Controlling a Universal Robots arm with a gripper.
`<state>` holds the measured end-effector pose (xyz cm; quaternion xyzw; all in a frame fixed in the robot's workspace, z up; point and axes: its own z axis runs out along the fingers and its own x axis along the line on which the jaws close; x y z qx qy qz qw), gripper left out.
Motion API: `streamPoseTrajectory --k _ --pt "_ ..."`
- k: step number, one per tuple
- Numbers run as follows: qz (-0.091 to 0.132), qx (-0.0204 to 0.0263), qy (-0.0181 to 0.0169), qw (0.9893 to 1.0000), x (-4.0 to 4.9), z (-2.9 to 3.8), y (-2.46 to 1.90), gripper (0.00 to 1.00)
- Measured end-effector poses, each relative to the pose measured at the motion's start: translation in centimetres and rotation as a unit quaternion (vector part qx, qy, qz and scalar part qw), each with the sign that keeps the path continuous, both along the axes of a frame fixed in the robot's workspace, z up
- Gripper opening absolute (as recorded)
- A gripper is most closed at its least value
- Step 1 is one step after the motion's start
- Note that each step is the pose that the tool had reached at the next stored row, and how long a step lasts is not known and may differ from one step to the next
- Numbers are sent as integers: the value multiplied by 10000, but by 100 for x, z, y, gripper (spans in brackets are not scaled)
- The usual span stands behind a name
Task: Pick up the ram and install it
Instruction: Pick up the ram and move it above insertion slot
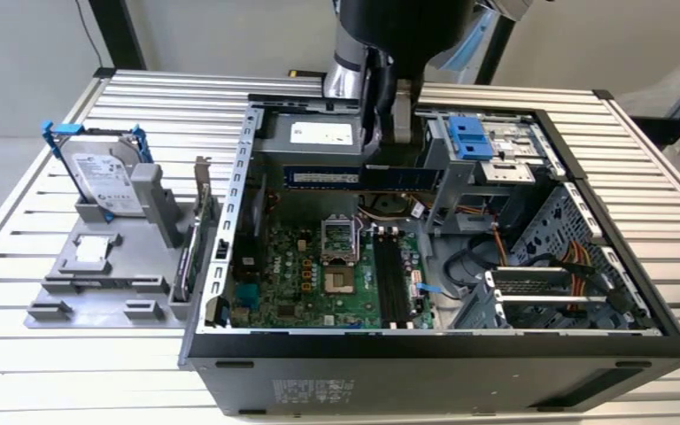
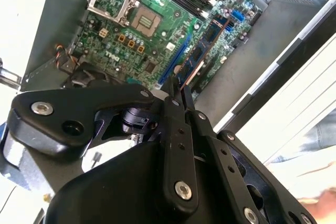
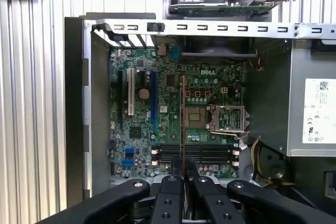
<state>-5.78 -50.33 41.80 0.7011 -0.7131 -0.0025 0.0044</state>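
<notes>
The ram (image 1: pixel 352 177) is a long blue stick that hangs level above the motherboard (image 1: pixel 305 266), inside the open computer case (image 1: pixel 435 363). My gripper (image 1: pixel 385 146) comes down from above and is shut on the stick's upper edge. In the second wrist view the ram (image 2: pixel 202 51) juts out from between the black fingertips of the gripper (image 2: pixel 177 90). The first wrist view has the ram (image 3: pixel 182 124) edge-on as a thin line running out from the gripper (image 3: pixel 184 170). It crosses over the black memory slots (image 3: pixel 197 153), which lie on the board beside the processor socket (image 3: pixel 227 118).
A grey fixture (image 1: pixel 92 283) outside the case at the exterior view's left holds a silver hard drive with blue handles (image 1: pixel 102 177) and a card with a metal bracket (image 1: pixel 198 235). The power supply (image 1: pixel 316 133), a blue-tabbed drive cage (image 1: pixel 476 142) and cables (image 1: pixel 541 257) crowd the case.
</notes>
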Motion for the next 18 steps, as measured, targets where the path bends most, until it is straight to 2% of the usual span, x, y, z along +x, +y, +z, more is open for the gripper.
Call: streamPoseTrajectory --k 18 --pt "-134 0 0 9999 103 0 91 0"
